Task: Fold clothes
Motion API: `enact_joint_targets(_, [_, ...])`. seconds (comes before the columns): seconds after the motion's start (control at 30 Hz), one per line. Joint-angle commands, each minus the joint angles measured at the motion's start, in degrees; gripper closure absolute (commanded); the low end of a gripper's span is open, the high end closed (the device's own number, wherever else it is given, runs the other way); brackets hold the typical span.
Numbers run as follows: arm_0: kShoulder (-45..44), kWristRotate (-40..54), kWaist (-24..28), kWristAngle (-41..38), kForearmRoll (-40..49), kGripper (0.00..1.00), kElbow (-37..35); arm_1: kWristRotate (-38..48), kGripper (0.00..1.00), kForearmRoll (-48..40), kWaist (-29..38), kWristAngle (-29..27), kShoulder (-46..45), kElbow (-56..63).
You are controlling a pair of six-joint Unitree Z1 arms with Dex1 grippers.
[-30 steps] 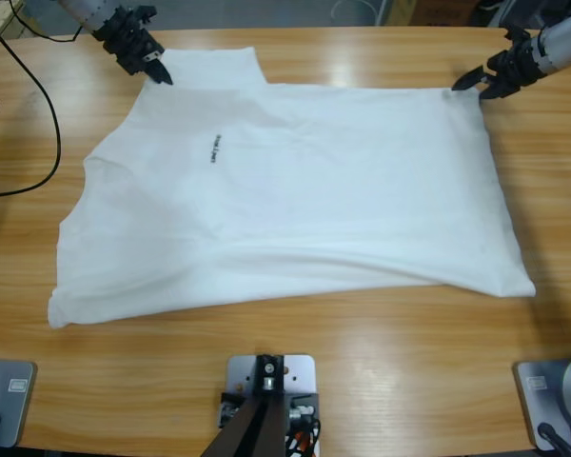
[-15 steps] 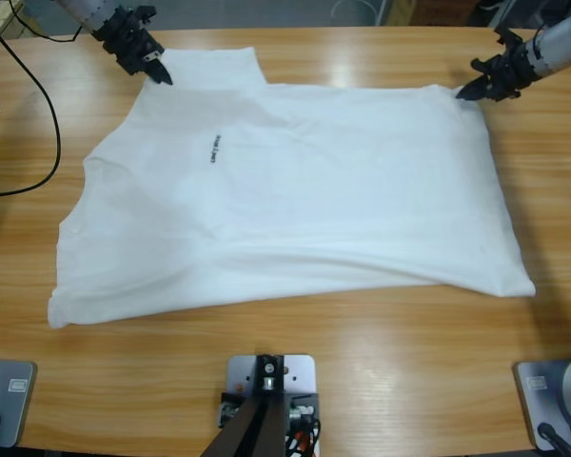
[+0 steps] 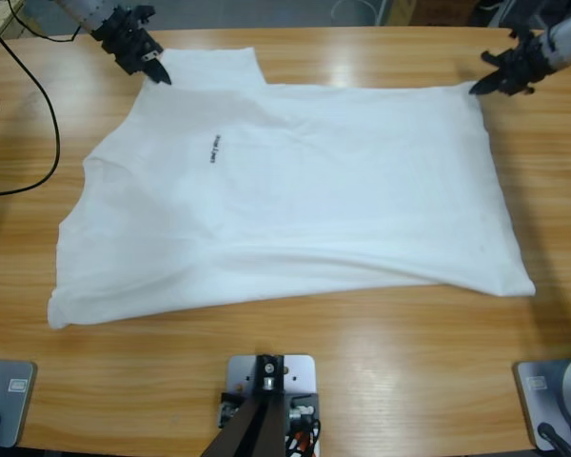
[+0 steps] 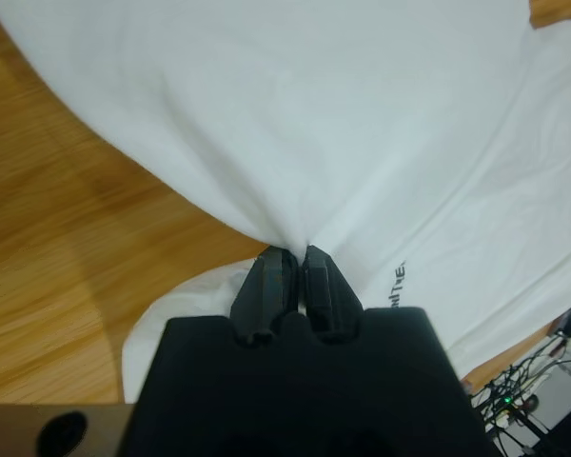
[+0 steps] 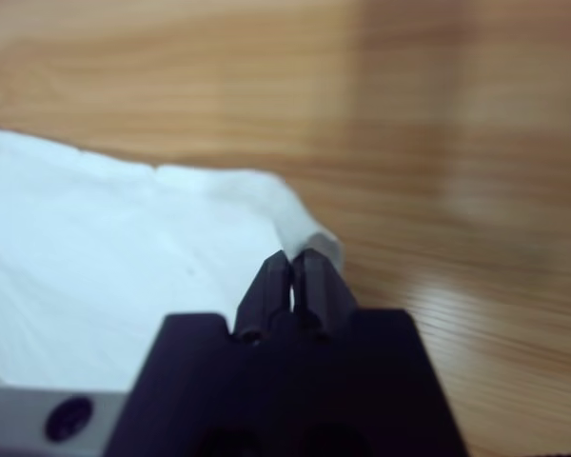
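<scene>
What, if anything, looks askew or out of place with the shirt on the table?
The T-shirt lies slanted across the table, rumpled, its lower-left sleeve flattened. The left gripper pinches a puckered fold; the right gripper sits shut at a corner.

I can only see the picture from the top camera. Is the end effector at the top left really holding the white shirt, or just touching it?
Observer: Holding it. The left wrist view shows the left end effector shut, with the shirt puckered into its tips.
Operator: What about the one at the other top corner?
Observer: The right wrist view shows the right end effector shut as well, and the shirt's corner curls up right at its tips.
Operator: Is there cloth under the left one?
Observer: Yes, a white flap lies on the table just below it.
</scene>
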Motion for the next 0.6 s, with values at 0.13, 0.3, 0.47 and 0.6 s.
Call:
enact_joint_targets(0.13, [-3.58, 1.03, 2.19, -0.02, 8.88, 1.0, -22.27, -1.38, 1.0, 6.65, -0.72, 0.99, -3.71, -5.0])
enact_joint_targets(0.3, [-6.11, 1.01, 1.96, -0.32, 9.09, 1.0, -20.99, -1.41, 1.0, 7.09, -0.72, 0.91, -7.24, -3.84])
enact_joint_targets(0.47, [-9.64, 1.07, -0.08, -0.27, 9.18, 1.0, -16.17, -1.47, 1.0, 6.84, -0.72, 1.22, -10.07, 0.45])
enact_joint_targets(0.6, [-11.12, 0.49, -2.19, 0.36, 9.27, 1.0, -9.54, -1.2, 1.0, 7.14, -0.72, 1.65, -11.81, 2.15])
